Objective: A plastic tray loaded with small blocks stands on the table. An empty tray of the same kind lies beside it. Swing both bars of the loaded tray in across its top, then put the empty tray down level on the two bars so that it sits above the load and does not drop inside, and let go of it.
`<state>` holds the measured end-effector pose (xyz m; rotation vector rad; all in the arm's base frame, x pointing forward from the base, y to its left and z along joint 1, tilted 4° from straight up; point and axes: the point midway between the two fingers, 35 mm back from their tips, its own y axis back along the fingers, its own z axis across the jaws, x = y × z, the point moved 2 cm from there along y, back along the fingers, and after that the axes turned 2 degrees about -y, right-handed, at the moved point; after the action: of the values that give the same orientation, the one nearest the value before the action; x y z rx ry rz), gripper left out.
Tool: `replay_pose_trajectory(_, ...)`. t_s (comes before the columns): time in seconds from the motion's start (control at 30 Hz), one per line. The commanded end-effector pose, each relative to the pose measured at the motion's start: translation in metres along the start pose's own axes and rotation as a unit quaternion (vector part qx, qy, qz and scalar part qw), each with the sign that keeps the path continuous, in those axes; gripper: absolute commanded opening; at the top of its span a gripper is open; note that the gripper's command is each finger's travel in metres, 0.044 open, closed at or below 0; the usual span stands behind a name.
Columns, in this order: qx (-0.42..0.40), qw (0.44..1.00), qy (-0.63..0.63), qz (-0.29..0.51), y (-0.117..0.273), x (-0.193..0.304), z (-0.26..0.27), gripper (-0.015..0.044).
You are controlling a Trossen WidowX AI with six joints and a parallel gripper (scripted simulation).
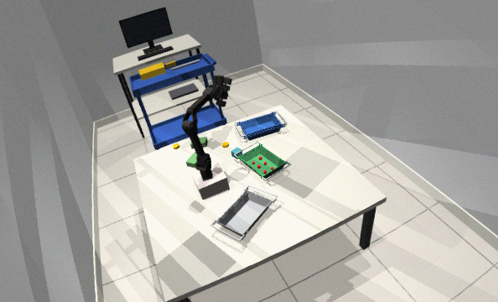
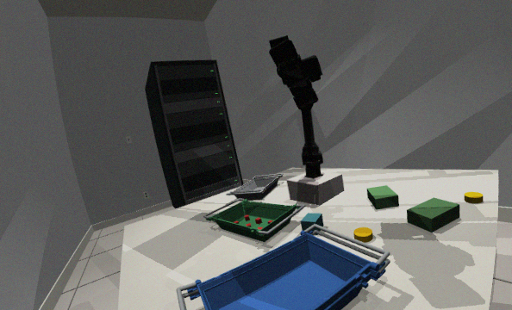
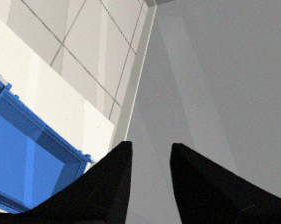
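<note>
A green tray (image 1: 272,155) (image 2: 266,207) holds several small red blocks (image 1: 260,158) (image 2: 258,220). Its two wire bars are swung out over its ends. An empty grey tray (image 1: 236,209) (image 2: 256,187) lies on one side of it, near the arm's base. An empty blue tray (image 1: 261,126) (image 2: 321,275) (image 3: 21,150) lies on the other side. Both have wire bars out at their ends. My gripper (image 3: 151,152) is partly open, with nothing between the fingertips. It is raised high above the table, away from all the trays. Its fingers are hard to make out in the top and exterior views.
A teal block (image 1: 236,152) (image 2: 312,220) stands close to the green tray's end. Two green blocks (image 2: 382,196) (image 2: 433,213) and two yellow discs (image 1: 225,144) (image 1: 176,146) lie farther along the table. A blue cart (image 1: 186,130) and a desk with a monitor (image 1: 146,27) stand beyond the table.
</note>
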<state>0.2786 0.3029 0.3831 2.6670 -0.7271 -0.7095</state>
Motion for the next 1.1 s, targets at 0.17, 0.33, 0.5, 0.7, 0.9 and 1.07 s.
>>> replay_pose_trajectory(0.17,-0.056,0.966,-0.189,0.167,-0.019,0.142,0.025,0.0084)
replay_pose_trajectory(0.33,-0.075,0.915,-0.301,0.258,-0.008,0.224,0.050,0.0084)
replay_pose_trajectory(0.5,-0.086,0.842,-0.410,0.340,0.017,0.300,0.084,0.0084)
replay_pose_trajectory(0.7,-0.092,0.729,-0.530,0.423,0.060,0.377,0.137,0.0084)
replay_pose_trajectory(0.9,-0.095,0.592,-0.635,0.488,0.114,0.437,0.201,0.0084)
replay_pose_trajectory(1.07,-0.095,0.476,-0.701,0.523,0.158,0.468,0.254,0.0084)
